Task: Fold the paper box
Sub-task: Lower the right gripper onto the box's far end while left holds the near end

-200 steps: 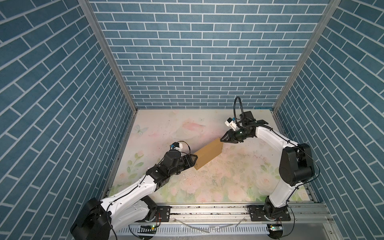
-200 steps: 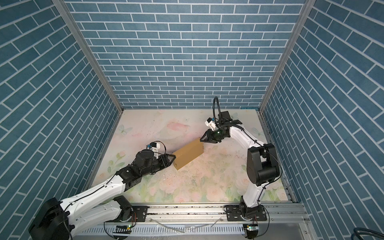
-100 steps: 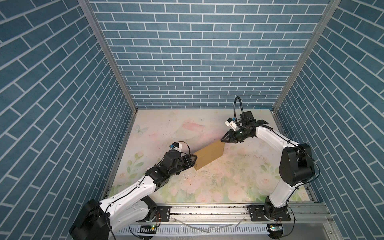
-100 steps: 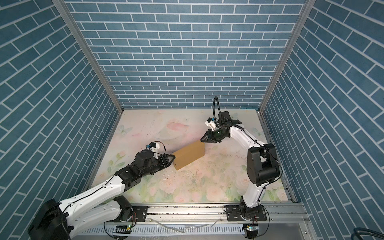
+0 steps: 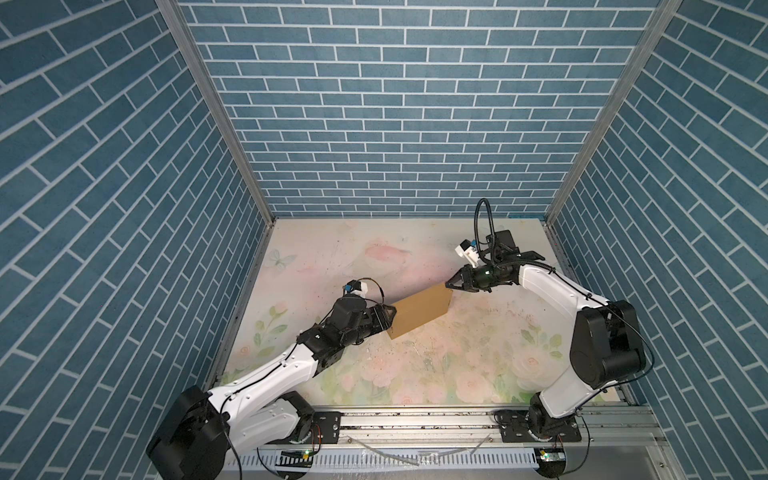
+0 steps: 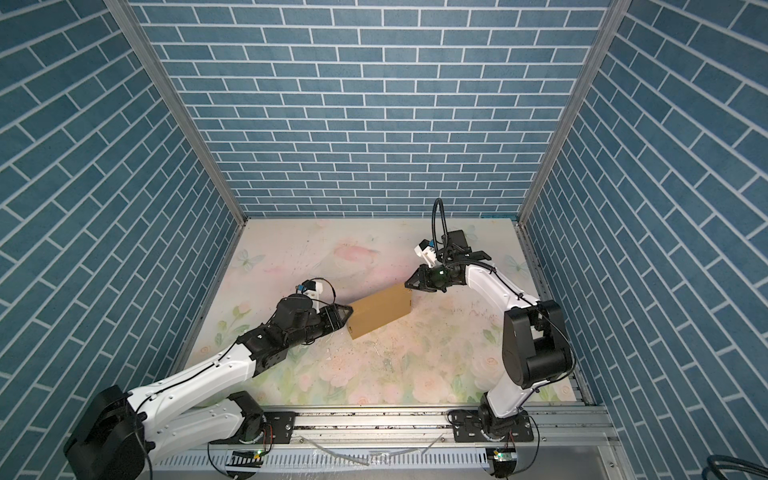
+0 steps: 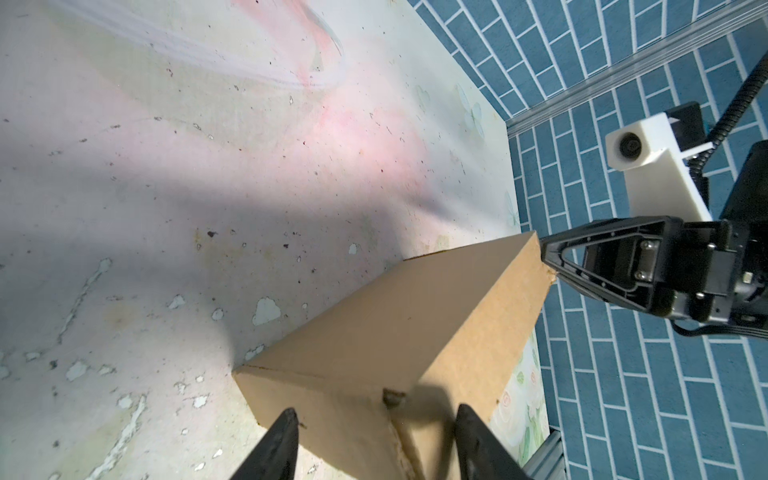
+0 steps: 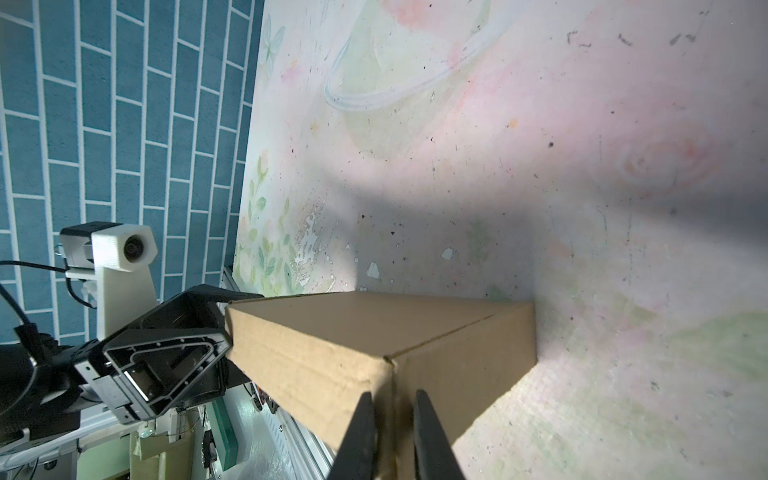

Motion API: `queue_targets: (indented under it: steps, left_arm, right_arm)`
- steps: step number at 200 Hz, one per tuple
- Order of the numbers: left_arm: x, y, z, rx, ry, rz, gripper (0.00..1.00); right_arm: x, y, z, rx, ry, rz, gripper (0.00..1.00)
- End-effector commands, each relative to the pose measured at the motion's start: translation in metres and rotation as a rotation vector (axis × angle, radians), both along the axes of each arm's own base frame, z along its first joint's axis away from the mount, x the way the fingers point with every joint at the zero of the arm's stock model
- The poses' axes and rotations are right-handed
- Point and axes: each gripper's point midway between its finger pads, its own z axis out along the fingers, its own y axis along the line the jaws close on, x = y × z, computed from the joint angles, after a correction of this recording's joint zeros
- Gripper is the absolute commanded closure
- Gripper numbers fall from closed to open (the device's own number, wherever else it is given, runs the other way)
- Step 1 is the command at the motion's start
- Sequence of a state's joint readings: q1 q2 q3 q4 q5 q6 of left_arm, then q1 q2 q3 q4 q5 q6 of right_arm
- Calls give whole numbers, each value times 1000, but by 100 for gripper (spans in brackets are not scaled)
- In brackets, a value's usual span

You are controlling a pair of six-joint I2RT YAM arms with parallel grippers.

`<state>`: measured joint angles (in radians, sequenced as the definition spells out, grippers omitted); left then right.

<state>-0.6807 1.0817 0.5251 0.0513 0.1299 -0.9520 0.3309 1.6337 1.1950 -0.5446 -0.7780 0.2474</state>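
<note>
**Item:** box [image 5: 420, 309], brown cardboard, closed into a shallow block.
**Location:** flat on the worktop [image 5: 353, 257], mid-field, lying aslant between the two arms.
**Left end effector** [image 5: 390, 318]: jaws apart, bracketing the near end corner. Judged to be a backstop so the box cannot slide.
**Right end effector** [image 5: 449, 286]: at the opposite, far corner, jaws standing close on either side of the corner edge. Whether they pinch it cannot be told.
**Purpose, judged:** squaring and seating the last fold.
**Status:** apparently near complete.

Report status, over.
Left gripper jaws spread astride plain brown cardboard box end, grip unclear. Right gripper pinching far corner. Nothing in the way.
</note>
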Motion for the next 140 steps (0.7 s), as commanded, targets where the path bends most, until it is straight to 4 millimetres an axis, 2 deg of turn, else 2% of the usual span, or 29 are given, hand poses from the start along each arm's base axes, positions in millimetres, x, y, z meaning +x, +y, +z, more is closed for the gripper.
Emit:
queue_targets:
  steps: [1, 101, 140]
  left_arm:
    - [-16, 24, -55, 199, 137, 4, 40]
    - [-8, 37, -60, 336, 146, -33, 42]
    - [-4, 33, -59, 344, 144, -52, 43]
  right_arm:
    - [-27, -5, -17, -43, 97, 9, 81]
    - [-56, -16, -10, -34, 109, -22, 75]
    - [-62, -19, -3, -30, 100, -35, 71]
